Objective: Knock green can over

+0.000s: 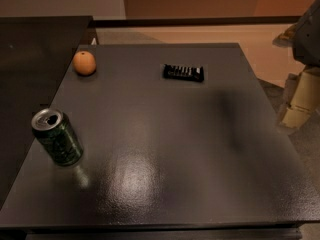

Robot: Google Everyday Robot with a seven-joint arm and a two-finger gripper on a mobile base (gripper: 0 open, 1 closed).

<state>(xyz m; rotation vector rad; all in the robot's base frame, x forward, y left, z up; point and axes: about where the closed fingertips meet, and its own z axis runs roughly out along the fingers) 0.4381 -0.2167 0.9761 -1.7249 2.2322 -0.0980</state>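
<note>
The green can (pixel 58 137) stands upright near the left edge of the dark table (pixel 170 149), its silver top with the opening facing up. My gripper (pixel 299 104) shows as pale arm parts at the right edge of the view, off the table's right side and far from the can. Nothing touches the can.
A round orange fruit (pixel 84 63) sits at the table's back left corner. A flat black ridged bar (pixel 183 72) lies at the back middle. A second dark surface (pixel 30 64) adjoins on the left. Tan floor lies behind and to the right.
</note>
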